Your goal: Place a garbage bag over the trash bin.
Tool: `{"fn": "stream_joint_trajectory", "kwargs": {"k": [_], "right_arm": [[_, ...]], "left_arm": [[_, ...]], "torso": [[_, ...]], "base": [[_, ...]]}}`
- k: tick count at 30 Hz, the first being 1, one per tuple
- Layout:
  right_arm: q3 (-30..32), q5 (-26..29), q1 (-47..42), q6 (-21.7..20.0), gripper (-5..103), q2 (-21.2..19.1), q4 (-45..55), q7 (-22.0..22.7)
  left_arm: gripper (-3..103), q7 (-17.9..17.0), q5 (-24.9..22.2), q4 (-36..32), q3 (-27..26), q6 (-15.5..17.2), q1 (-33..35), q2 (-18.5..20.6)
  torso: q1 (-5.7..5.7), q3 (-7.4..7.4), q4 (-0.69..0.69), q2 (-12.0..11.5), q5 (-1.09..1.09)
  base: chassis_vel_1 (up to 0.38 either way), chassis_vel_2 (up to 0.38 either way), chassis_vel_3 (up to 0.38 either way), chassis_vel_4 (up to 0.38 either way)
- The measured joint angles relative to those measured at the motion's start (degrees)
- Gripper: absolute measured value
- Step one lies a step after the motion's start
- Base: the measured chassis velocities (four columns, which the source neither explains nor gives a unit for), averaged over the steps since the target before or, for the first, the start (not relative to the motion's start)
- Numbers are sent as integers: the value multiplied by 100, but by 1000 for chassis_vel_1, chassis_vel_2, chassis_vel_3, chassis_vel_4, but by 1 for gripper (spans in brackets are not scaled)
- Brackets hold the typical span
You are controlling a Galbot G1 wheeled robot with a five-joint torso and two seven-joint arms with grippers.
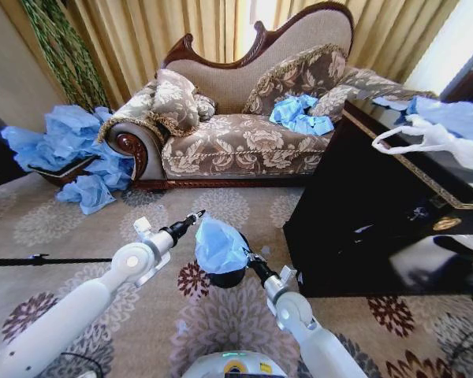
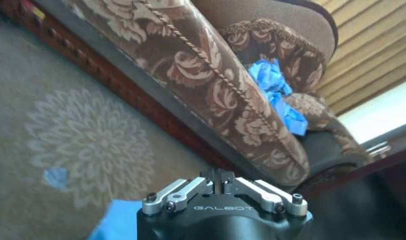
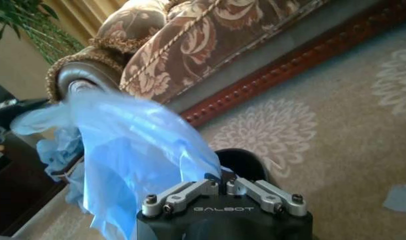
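- The left tool sits in the lower middle of the head view, just left of the garbage bag. Its fingers are pressed together with nothing between them, and in its wrist view the tip points at the sofa.
- The bag is the light blue lump in the lower middle. It is held in the air near the trash bin, and only a little of the black bin peeks out under it.
- The right tool touches the bag's right side. In its wrist view the fingers look clamped on the bag's edge, but the pinch itself is partly hidden, so I am not fully sure.
- To do this step well, I think the bag's mouth must be pulled wide and down around the bin's rim, slowly, so the thin plastic does not tear or slip off.
- The left tool would need to open and catch the loose left edge.
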Motion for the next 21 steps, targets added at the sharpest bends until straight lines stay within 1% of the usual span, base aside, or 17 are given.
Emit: {"fn": "stream_joint_trajectory", "kwargs": {"k": [1, 3, 4, 5, 6, 7, 8, 9, 10, 11, 12, 13, 15, 16, 18, 20, 21], "right_arm": [[16, 2, -2, 4, 0, 6, -23, -4], [25, 1, 0, 21, 0, 21, -42, -4], [56, -6, 2, 41, 0, 64, -67, -4], [78, -6, 4, 42, 0, 87, -67, 1], [78, -6, 4, 42, 0, 87, -67, 1], [101, 1, 5, 41, 0, 102, -52, 18], [108, 5, 6, 40, 0, 107, -23, 26], [108, 5, 6, 40, 0, 107, -23, 26], [113, 7, 6, 39, 0, 106, -3, 30], [116, 12, 5, 30, 0, 105, 43, 35], [115, 12, 2, 26, 0, 105, 75, 39], [115, 12, 2, 26, 0, 105, 75, 39], [80, 5, -22, 23, 0, 117, 144, 54], [80, 5, -22, 23, 0, 117, 144, 54], [29, -15, -50, 21, 0, 120, 195, 67], [-1, -36, -61, 21, 0, 118, 203, 73], [-5, -46, -64, 21, 0, 116, 203, 73]], "left_arm": [[11, 6, 131, 5, -3, 26, 41, 34], [11, 21, 219, 5, -19, 46, 82, 65], [21, 62, 381, -13, -107, 92, 219, 169], [21, 76, 479, -67, -195, 137, 337, 272], [21, 76, 479, -67, -195, 137, 337, 272], [26, 124, 594, -156, -324, 236, 526, 439], [31, 206, 761, -247, -481, 446, 756, 632], [31, 206, 761, -247, -481, 446, 756, 632], [37, 277, 882, -286, -563, 563, 870, 740], [42, 464, 1109, -333, -650, 705, 1016, 911], [48, 518, 1250, -371, -612, 755, 1021, 984], [48, 518, 1250, -371, -612, 755, 1021, 984], [59, 395, 1664, -402, -325, 901, 845, 951], [59, 395, 1664, -402, -325, 901, 845, 951], [70, 441, 2271, -330, -13, 1043, 723, 860], [81, 461, 2734, -247, 343, 1075, 639, 796], [81, 467, 2890, -213, 465, 1074, 609, 768]], "torso": [[0, 0, 0, 0, 0], [0, 0, -1, 0, -1], [0, 0, -1, 0, 0], [0, 0, -1, 0, -2], [0, 0, -1, 0, -2], [0, 0, 0, 0, -1], [-1, 0, 1, 0, 1], [-1, 0, 1, 0, 1], [0, 0, 2, 0, 1], [0, -1, 3, 0, 2], [0, 0, 3, 0, 1], [0, 0, 3, 0, 1], [0, -1, -3, 0, 0], [0, -1, -3, 0, 0], [0, 0, -2, 0, 0], [0, 0, 1, 0, -1], [0, 0, 0, 0, -1]], "base": [[0, 0, 0, 0], [0, 0, 0, 0], [0, 0, 0, 0], [0, 0, 0, 0], [0, 0, 0, 0], [0, 0, 0, 0], [0, 0, 0, 0], [0, 0, 0, 0], [0, 0, 0, 0], [0, 0, 0, 0], [0, 0, 0, 0], [0, 0, 0, 0], [0, 0, 0, 0], [0, 0, 0, 0], [0, 0, 0, 0], [0, 0, 0, 0], [0, 0, 0, 0]]}}
